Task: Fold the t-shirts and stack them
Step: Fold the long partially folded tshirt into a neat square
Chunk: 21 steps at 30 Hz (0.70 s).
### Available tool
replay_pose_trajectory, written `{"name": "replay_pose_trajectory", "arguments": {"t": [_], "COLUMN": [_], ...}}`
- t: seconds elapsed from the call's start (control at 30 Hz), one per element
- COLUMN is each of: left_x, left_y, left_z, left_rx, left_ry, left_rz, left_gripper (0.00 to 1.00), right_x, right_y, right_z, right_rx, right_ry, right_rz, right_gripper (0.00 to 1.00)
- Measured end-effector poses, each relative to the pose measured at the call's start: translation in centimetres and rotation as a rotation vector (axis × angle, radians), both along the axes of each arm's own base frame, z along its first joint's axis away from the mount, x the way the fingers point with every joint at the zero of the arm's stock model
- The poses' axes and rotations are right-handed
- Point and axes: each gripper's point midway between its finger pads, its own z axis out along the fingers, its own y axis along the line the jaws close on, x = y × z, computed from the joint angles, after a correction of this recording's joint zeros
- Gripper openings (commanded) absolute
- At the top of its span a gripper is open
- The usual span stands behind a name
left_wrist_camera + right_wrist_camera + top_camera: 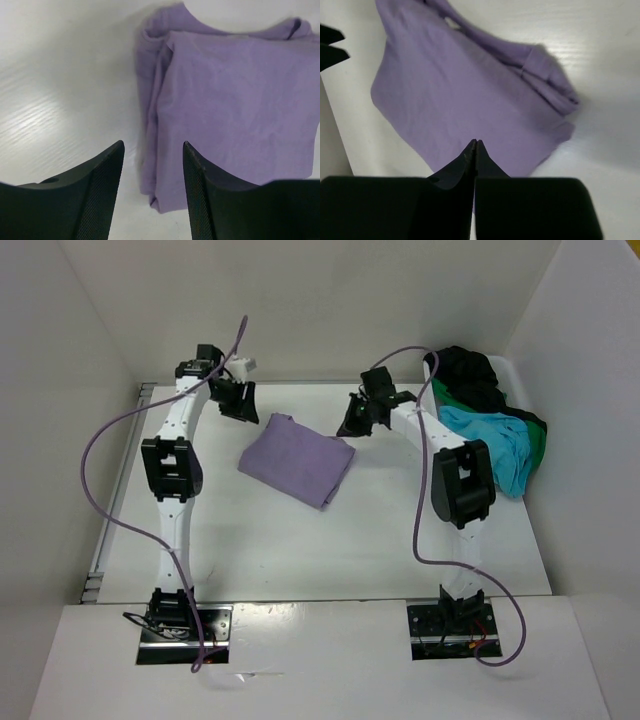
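Three t-shirts, black t-shirt (465, 368), turquoise t-shirt (490, 440) and green t-shirt (537, 445), are heaped in the far right corner, just beside the right arm (455, 475). Purple cables (100, 445) loop off both arms. The lavender t-shirt (297, 460) lies folded mid-table (one edge rumpled) with nothing on it. The left jaws stand apart near its far left corner, empty. The right jaws are pressed together near its far right corner, holding nothing. The table (300, 550) is white, boxed in by white walls (330, 300).

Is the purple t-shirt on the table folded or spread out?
Folded. The purple t-shirt lies as a compact rectangle, and the left wrist view shows stacked layers along its edge.
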Motion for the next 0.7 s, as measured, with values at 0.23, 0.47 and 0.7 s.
{"name": "replay_pose_trajectory", "arguments": {"t": [0.23,0.47,0.7], "left_x": [-3.3,-1.2,0.4], "left_y": [-5.0,-6.0,-1.1], "left_z": [-5.6,-5.4,-6.5], "left_rx": [-0.013,0.047,0.119], "left_ry": [0.093,0.018,0.019], "left_rz": [-0.12,-0.068,0.108], "left_gripper": [0.65,0.65,0.65], "right_x": [-1.6,0.5,5.6], "right_y": [2.1,1.9,2.6], "right_z": [-6.0,-8.8,-7.7], "right_rx": [-0.022,-0.055,-0.099], "right_ry": [0.124,0.158,0.061], "right_rz": [0.052,0.027,0.03], "right_gripper": [0.0,0.0,0.0]}}
